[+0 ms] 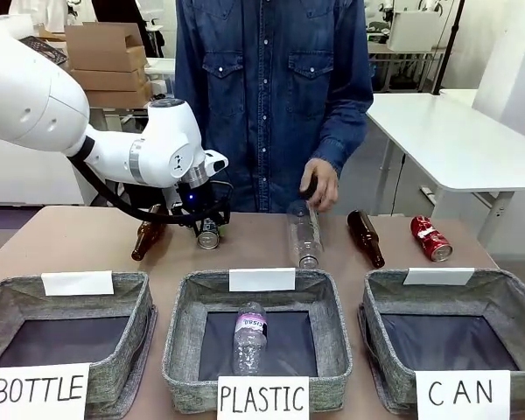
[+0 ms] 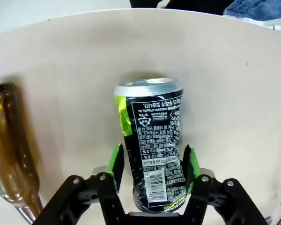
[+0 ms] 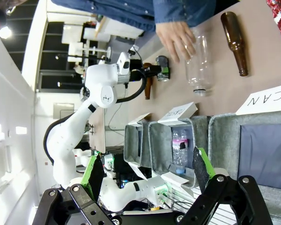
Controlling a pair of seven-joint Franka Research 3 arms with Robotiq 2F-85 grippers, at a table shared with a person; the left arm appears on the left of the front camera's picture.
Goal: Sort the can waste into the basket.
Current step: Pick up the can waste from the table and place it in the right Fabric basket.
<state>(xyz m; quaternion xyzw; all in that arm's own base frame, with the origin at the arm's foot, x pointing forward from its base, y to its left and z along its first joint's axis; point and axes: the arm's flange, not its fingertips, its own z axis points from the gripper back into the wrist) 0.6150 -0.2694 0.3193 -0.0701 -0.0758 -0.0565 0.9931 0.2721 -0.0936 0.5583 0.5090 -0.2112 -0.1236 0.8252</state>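
Closing with the left gripper (image 2: pixel 152 165) on the black can (image 2: pixel 152 140), green pads at both its sides, at the table's (image 1: pixel 52 236) far edge, left of middle. Just beside it, a brown bottle (image 2: pixel 9 150). Spread wide with the right gripper (image 3: pixel 147 171), holding nothing. Lying near the far right corner: the red can (image 1: pixel 430 238). Standing at the near right corner: the basket (image 1: pixel 499 289) signed CAN.

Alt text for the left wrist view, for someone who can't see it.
The left gripper is closing on a black drink can lying on the beige table. A brown glass bottle lies at the picture's left edge.
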